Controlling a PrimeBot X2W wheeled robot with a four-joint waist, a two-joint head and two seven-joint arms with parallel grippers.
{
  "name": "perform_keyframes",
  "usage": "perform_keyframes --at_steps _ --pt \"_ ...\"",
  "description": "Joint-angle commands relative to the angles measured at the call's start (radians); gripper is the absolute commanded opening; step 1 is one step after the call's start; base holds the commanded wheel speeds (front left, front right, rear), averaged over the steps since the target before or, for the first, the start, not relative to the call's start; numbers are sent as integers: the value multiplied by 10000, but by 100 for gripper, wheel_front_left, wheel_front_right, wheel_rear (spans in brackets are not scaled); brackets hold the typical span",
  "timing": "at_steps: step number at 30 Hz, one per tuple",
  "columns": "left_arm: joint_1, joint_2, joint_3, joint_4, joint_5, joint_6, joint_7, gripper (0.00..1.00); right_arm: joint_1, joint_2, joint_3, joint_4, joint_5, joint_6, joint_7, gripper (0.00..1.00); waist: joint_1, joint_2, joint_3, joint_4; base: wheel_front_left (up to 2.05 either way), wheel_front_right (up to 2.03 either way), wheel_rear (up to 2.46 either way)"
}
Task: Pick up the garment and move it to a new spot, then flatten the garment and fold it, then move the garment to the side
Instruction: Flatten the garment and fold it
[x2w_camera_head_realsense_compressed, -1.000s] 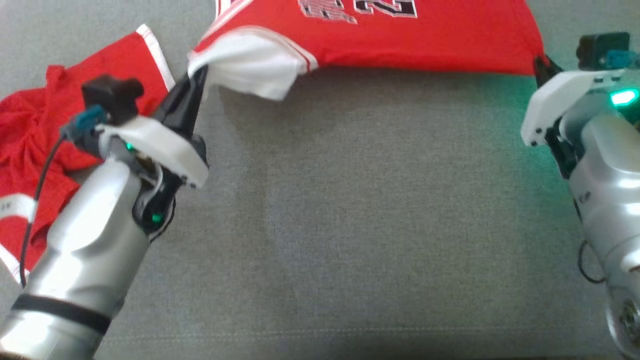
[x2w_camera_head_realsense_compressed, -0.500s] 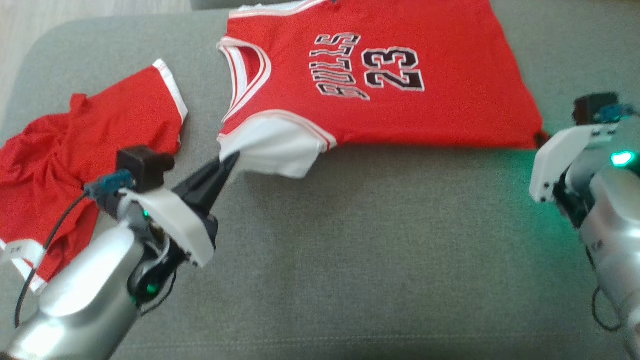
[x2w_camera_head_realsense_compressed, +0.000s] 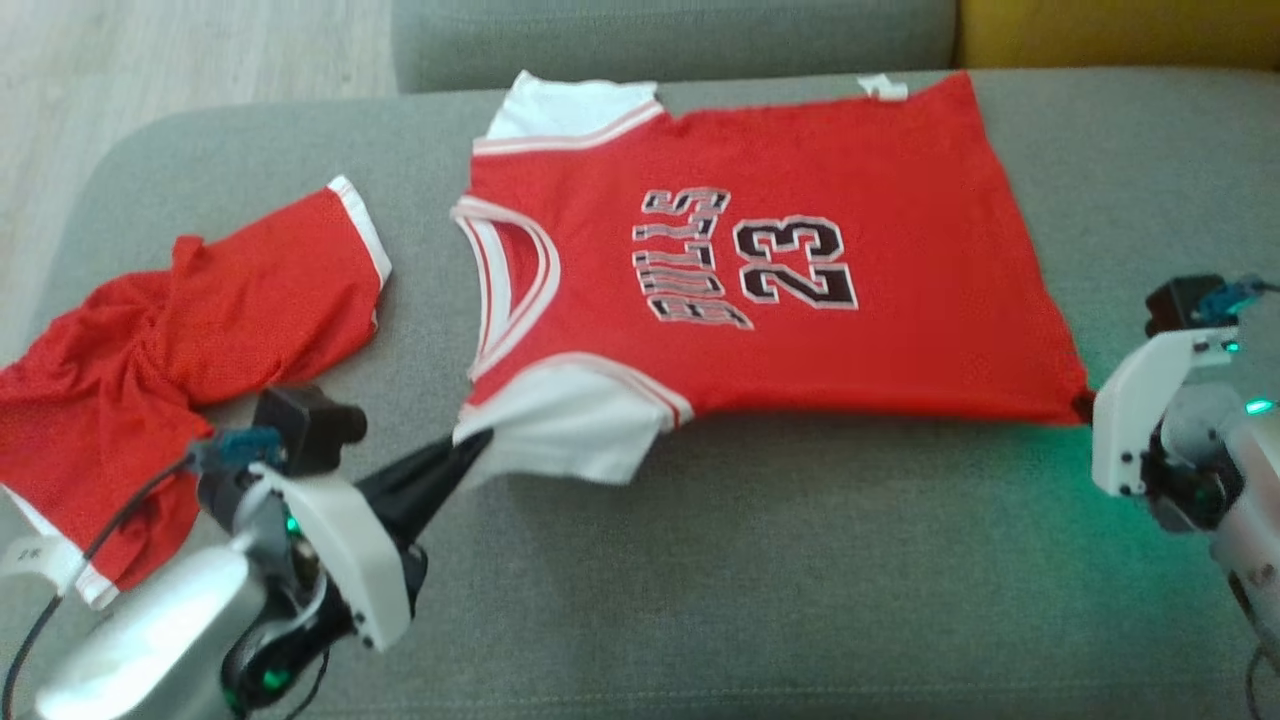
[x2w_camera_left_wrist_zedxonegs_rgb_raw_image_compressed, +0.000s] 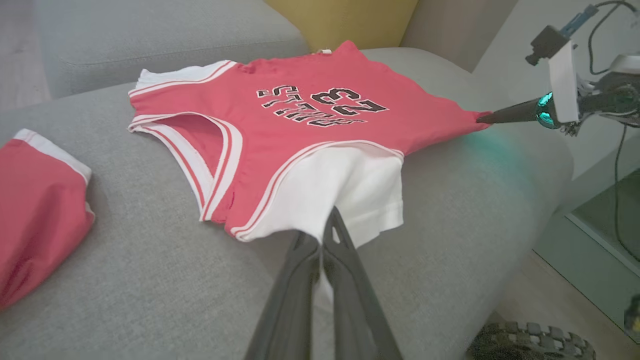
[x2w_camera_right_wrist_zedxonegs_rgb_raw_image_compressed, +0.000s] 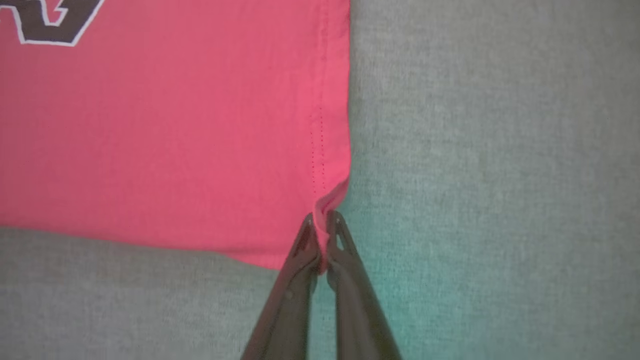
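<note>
The red Bulls jersey (x2w_camera_head_realsense_compressed: 800, 330) lies flat on the grey sofa cushion (x2w_camera_head_realsense_compressed: 760, 580), long axis nine-to-three in the head view, collar at nine, hem at three. The left gripper (x2w_camera_head_realsense_compressed: 478, 445), pointing toward one o'clock, is clamped on the near white sleeve (x2w_camera_head_realsense_compressed: 570, 430); the right gripper (x2w_camera_head_realsense_compressed: 1082, 408), pointing toward eleven, pinches the near hem corner (x2w_camera_right_wrist_zedxonegs_rgb_raw_image_compressed: 325, 200), the cloth lying toward twelve from both.

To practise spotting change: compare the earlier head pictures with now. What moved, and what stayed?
The left hand and right hand dragged the jersey toward the robot across the sofa, judged against the shorts; the head camera also moved. Both grips stayed: left on the white sleeve, right on the hem corner. The shorts stayed put.
</note>
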Motion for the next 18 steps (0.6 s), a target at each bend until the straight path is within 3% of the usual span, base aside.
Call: perform_keyframes --at_steps 1,12,18 --pt "-263 569 396 -420 -126 44 73 0 165 -385 127 -387 199 65 255 0 0 -1 -161 -9 0 0 0" --pt "413 1372 96 -1718 -536 63 824 0 1356 -1082 -24 -1692 1129 65 2680 0 0 -1 -612 -44 0 0 0" --pt "227 1571 94 -1993 -391 167 1068 0 1422 -1123 -709 -2346 909 65 3118 0 0 -1 -391 -89 0 0 0"
